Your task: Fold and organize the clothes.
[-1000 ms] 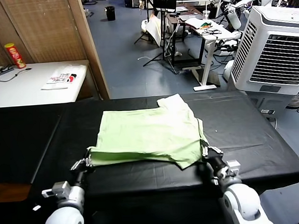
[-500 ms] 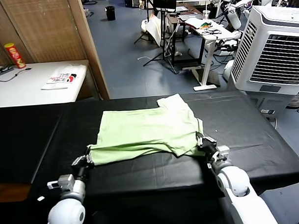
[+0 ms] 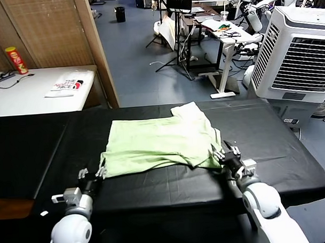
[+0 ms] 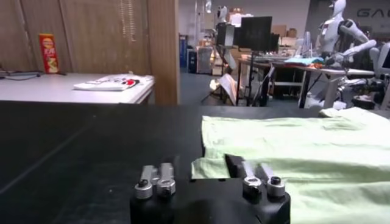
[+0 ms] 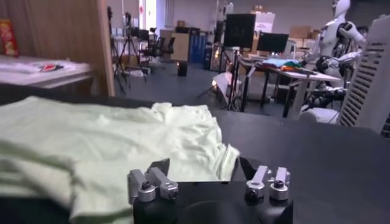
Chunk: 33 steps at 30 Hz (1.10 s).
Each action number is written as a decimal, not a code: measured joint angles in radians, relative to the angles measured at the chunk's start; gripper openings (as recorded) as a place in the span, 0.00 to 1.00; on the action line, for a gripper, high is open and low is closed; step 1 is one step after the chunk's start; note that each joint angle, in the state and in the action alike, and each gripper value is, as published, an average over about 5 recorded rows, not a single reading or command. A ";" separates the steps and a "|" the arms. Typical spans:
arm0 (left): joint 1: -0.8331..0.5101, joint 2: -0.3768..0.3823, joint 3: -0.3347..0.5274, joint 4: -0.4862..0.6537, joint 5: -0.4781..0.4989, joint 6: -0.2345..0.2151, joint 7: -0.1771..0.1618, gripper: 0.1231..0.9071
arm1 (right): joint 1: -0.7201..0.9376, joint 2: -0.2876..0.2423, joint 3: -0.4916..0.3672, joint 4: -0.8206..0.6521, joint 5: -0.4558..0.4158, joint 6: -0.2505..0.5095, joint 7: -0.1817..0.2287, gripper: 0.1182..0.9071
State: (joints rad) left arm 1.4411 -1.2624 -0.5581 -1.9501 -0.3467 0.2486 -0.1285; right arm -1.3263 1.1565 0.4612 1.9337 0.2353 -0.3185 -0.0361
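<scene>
Tools spread wide at both near corners: our left tool [image 3: 92, 174] and right tool [image 3: 227, 152] stand with jaws apart, holding nothing, each at a near corner of the light-green polo shirt [image 3: 160, 143], the right one nearer the cloth. We judge the shirt, partly folded and lying long axis across the black desk [image 3: 270, 149], sits directly ahead of both tools. Beyond stand a white table [image 3: 23, 97], wooden partition [image 3: 47, 29] and cooler unit [image 3: 296, 53].

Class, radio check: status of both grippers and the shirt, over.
Left gripper open at shirt's near left corner. Right gripper open at near right corner. Shirt folded over, flat on black table, nobody holding. Nothing in the way.
</scene>
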 joint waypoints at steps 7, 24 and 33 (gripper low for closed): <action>0.035 0.014 -0.002 -0.008 -0.011 0.037 0.045 0.86 | -0.061 0.005 -0.003 0.015 -0.013 -0.006 -0.001 0.67; 0.030 0.032 -0.009 0.007 -0.138 0.092 0.045 0.23 | -0.048 -0.002 -0.004 0.006 0.049 -0.071 0.015 0.01; 0.074 0.106 -0.014 -0.045 0.003 0.102 0.037 0.01 | -0.080 -0.082 0.031 0.096 0.148 -0.211 0.043 0.01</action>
State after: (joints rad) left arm 1.5148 -1.1563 -0.5717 -1.9956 -0.3433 0.3509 -0.0912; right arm -1.4064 1.0743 0.4927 2.0296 0.3836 -0.5298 0.0066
